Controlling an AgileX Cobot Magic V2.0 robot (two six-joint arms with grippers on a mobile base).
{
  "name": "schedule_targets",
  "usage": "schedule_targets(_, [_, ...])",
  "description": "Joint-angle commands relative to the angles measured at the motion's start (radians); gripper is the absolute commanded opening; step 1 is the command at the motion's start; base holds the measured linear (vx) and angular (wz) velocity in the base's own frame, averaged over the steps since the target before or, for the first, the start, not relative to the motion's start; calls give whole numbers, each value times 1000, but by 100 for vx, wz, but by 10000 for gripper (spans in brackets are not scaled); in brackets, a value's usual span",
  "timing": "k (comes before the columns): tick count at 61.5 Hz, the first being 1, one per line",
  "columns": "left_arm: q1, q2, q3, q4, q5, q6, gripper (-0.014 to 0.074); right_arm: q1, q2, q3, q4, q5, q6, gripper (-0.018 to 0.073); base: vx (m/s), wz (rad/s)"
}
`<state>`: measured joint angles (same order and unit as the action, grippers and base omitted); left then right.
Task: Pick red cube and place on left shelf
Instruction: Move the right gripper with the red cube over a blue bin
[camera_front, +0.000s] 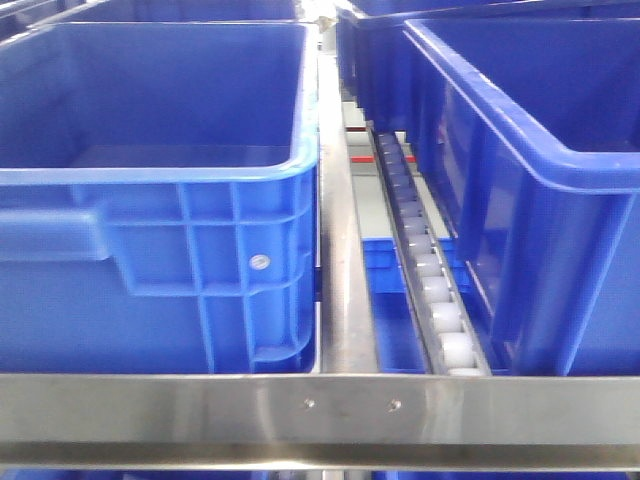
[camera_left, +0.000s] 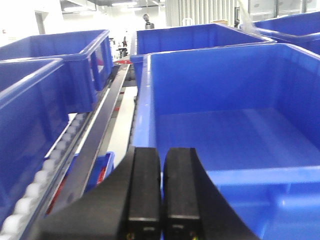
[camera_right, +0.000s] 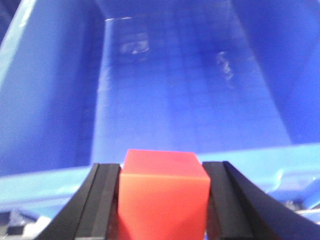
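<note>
At the near rim of a blue crate (camera_left: 225, 100) on the left shelf (camera_front: 150, 405), the left gripper (camera_left: 160, 190) has its black fingers pressed together, holding nothing. On the right, the right gripper (camera_right: 162, 215) pinches the red cube (camera_right: 162, 185) just before the near edge of a blue bin (camera_right: 175, 75).

Large blue plastic crates (camera_front: 150, 280)
</note>
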<state>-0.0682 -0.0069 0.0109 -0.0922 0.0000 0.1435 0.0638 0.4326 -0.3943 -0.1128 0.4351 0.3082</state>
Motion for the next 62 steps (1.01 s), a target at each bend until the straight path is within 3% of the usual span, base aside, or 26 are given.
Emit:
schedule_targets(1, [-4, 8, 22, -6, -83, 1, 106, -6, 11, -30, -8, -87, -3, 58, -1, 4])
schedule_targets(62, [-4, 8, 22, -6, -83, 1, 106, -6, 11, -30, -8, -87, -3, 58, -2, 7])
